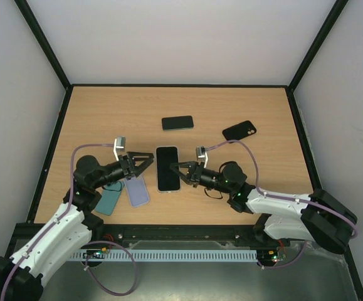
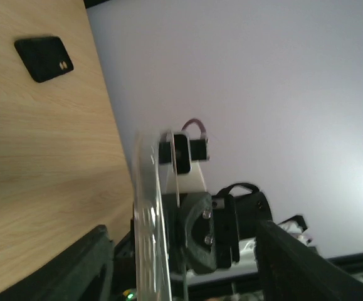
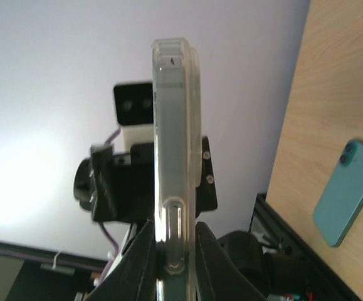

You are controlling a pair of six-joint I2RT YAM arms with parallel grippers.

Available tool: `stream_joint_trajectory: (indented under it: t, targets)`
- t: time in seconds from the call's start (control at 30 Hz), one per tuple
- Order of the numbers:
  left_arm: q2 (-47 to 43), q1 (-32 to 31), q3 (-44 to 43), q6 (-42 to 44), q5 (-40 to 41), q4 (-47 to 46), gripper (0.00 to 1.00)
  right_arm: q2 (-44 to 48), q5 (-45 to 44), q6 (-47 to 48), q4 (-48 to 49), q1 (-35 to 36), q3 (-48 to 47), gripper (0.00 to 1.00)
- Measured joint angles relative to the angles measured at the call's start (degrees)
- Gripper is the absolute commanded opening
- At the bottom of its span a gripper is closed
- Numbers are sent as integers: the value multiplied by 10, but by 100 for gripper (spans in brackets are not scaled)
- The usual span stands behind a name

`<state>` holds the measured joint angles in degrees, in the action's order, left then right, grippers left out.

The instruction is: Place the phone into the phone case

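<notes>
Wood tabletop [image 1: 106, 119], and the phone [image 1: 167, 168] is mid-table between both arms, looking fully seated in its clear case [image 3: 176, 157]. Meanwhile the right gripper [image 3: 173, 251] pinches the case's edge, and the left gripper [image 1: 148, 162] has its jaws spread, not gripping. Probably just pressing the corners home and setting it down left.

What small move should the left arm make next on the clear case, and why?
Probably close the left fingers on the free edge of the clear plastic phone case, which seems to hold the dark phone. The right fingers pinch one edge; the left ones stand open at the opposite edge, not gripping. Whether the phone is fully seated I cannot tell, so a squeeze seems wise.
</notes>
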<state>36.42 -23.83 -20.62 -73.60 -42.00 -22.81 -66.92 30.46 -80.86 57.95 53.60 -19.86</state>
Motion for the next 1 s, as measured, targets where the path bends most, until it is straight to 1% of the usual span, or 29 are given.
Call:
stream_joint_trajectory:
  t: [0.07,0.13,0.3,0.43,0.47,0.5,0.57,0.63,0.73,0.9,1.0]
  targets:
    - [-5,0,3,3,0,5,76,1,-24,0,-10,0,0,12]
    - [-14,0,15,3,0,6,79,0,-41,0,-21,0,0,12]
    - [-19,-9,59,-9,-5,-15,79,-15,-53,1,-33,0,-14,11]
    - [-14,-33,80,-21,-3,-33,79,-34,-56,-1,-32,0,-29,11]
    - [-14,-41,84,-25,0,-39,77,-40,-58,-2,-30,0,-30,11]
    - [-15,-47,87,-27,2,-44,72,-45,-59,-3,-27,0,-30,11]
    - [-16,-58,88,-34,7,-52,55,-53,-61,-4,-24,0,-31,11]
    - [-16,-64,89,-40,10,-58,40,-60,-63,-6,-23,0,-31,11]
    - [-19,-65,91,-41,19,-57,25,-63,-68,-8,-18,-1,-32,12]
    - [-19,-65,95,-39,28,-50,3,-63,-70,-7,-17,-4,-35,15]
    - [-14,-66,90,-25,33,-31,2,-67,-69,-6,-22,-7,-35,18]
